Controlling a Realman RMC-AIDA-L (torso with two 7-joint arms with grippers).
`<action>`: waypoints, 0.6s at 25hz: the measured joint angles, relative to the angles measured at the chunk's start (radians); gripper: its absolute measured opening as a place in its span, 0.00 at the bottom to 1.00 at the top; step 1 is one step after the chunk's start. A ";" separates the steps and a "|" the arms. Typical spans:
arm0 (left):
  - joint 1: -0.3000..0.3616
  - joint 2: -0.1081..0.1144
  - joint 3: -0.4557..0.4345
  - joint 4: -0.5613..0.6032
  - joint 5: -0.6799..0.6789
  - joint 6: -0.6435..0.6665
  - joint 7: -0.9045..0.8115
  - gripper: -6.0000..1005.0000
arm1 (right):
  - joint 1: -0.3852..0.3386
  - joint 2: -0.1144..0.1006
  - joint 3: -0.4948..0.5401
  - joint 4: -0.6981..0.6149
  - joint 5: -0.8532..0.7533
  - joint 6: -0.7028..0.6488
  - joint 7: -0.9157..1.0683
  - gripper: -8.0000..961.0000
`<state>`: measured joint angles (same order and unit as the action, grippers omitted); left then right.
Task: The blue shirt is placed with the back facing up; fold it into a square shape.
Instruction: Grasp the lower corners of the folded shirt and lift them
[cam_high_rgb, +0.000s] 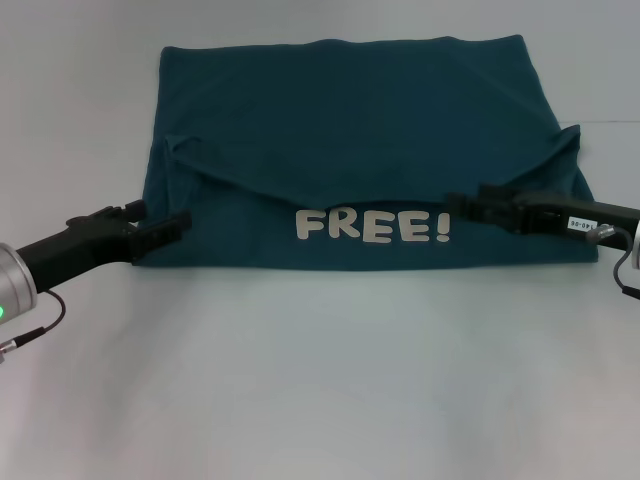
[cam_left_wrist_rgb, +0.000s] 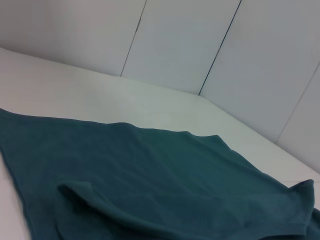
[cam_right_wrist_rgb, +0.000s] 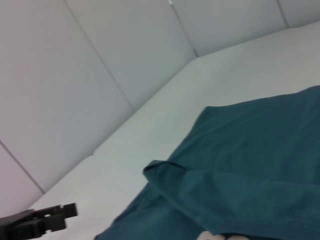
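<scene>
Lying crosswise: blue shirt (cam_high_rgb: 350, 130)

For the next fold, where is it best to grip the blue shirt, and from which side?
Probably the near hem of the blue shirt, at its two corners below the "FREE!" lettering. That edge lies flat and free. The left gripper comes in from the left, the right gripper from the right; both already sit low by those sides.

The blue shirt (cam_high_rgb: 350, 130) lies flat on the table (cam_high_rgb: 320, 380), toward its far side, with a folded flap across its middle and the "FREE!" lettering (cam_high_rgb: 372, 226) just before that flap. The left gripper (cam_high_rgb: 165, 230) sits over the shirt's near left corner. The right gripper (cam_high_rgb: 470, 205) sits over its near right part, just right of the lettering.
</scene>
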<state>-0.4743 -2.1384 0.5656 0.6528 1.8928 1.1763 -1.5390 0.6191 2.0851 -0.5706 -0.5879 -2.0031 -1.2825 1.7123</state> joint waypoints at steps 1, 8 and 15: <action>0.001 0.000 0.000 0.001 0.000 0.002 0.000 0.82 | 0.001 0.001 0.000 -0.001 0.000 -0.010 0.000 0.87; 0.001 0.000 0.001 0.003 0.001 0.007 -0.010 0.82 | 0.020 0.006 0.000 0.001 0.004 -0.016 0.000 0.87; 0.010 0.002 -0.006 0.022 0.000 0.008 -0.013 0.82 | 0.035 0.007 -0.009 0.003 0.005 -0.013 0.006 0.87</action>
<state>-0.4646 -2.1365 0.5596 0.6751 1.8928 1.1838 -1.5523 0.6539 2.0922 -0.5792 -0.5844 -1.9982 -1.2951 1.7184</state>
